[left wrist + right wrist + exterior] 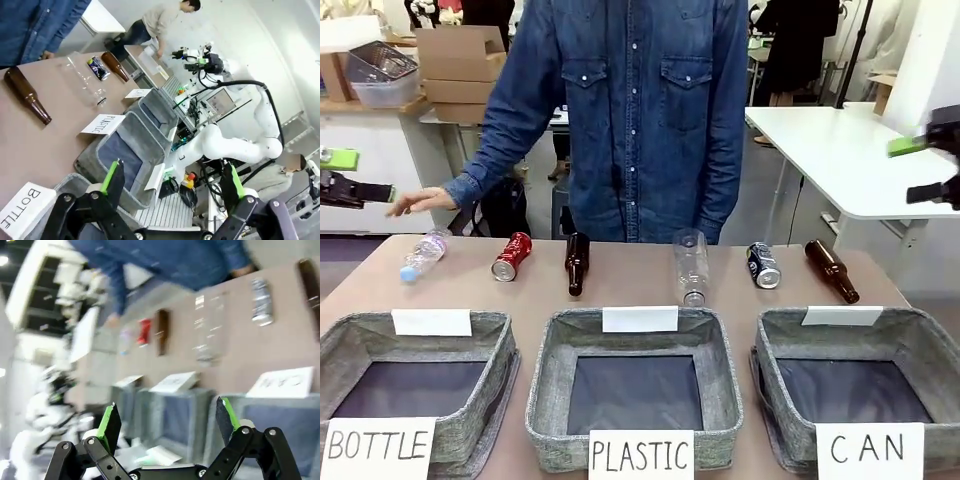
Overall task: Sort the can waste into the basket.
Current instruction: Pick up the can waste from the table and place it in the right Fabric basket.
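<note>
Two cans lie in a row of bottles at the table's far side: a red can [511,256] on the left and a dark blue can [763,265] on the right. The grey basket signed "CAN" [910,320] stands at the front right with nothing in it. My left gripper [350,175] hangs open above the left edge, and my right gripper [920,168] hangs open above the right edge; both are high and far from the cans. In the right wrist view the open gripper [167,422] looks down on the CAN basket [240,401], the blue can [261,302] and the red can [144,331]. The left wrist view shows its open gripper [172,185] and the blue can [98,68].
Baskets signed "BOTTLE" [350,335] and "PLASTIC" [550,340] stand left and middle. Two brown bottles [577,263] [832,270] and two clear plastic bottles [424,254] [691,266] lie among the cans. The person stands at the far edge, one hand [420,200] over the left plastic bottle.
</note>
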{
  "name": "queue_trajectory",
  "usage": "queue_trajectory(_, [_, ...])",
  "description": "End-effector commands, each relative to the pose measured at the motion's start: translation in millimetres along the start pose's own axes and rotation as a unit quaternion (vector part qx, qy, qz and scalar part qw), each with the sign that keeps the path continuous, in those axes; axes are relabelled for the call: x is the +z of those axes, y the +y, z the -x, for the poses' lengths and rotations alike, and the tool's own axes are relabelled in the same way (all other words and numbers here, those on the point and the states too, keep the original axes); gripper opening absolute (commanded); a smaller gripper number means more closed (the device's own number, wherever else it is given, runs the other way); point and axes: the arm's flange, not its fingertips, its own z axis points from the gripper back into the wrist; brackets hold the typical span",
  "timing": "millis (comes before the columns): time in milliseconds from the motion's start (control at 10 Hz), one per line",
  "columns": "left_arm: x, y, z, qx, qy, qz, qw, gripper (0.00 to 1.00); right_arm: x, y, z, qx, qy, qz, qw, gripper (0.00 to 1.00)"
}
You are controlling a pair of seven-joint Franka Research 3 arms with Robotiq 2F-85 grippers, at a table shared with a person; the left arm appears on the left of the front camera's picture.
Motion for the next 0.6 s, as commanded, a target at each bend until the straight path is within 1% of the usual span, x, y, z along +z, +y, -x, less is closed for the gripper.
queue_trajectory(0, [-1.5, 2.6, -2.8, -0.013, -0.011, 0.010, 1.000, 1.00, -54.4, 20.9, -22.9, 0.100, -0.010, 0.277, 0.956, 1.00])
queue_trajectory(100, [-1.5, 2.6, -2.8, -0.013, -0.011, 0.010, 1.000, 1.00, -86.2, 18.0, -43.5, 0.092, -0.017, 0.360, 0.928, 1.00])
queue_trajectory(200, [-1.5, 2.6, -2.8, -0.013, -0.011, 0.010, 1.000, 1.00, -119.5, 8.2, -61.3, 0.093, 0.004, 0.385, 0.918, 1.00])
queue_trajectory(300, [-1.5, 2.6, -2.8, -0.013, -0.011, 0.010, 1.000, 1.00, -143.5, -4.3, -70.0, 0.091, 0.022, 0.410, 0.907, 1.00])
queue_trajectory(400, [-1.5, 2.6, -2.8, -0.013, -0.011, 0.010, 1.000, 1.00, -145.0, -10.8, -71.6, 0.057, 0.028, 0.404, 0.912, 1.00])
queue_trajectory(500, [-1.5, 2.6, -2.8, -0.013, -0.011, 0.010, 1.000, 1.00, -83.0, 11.8, -55.5, 0.033, -0.043, 0.260, 0.964, 1.00])
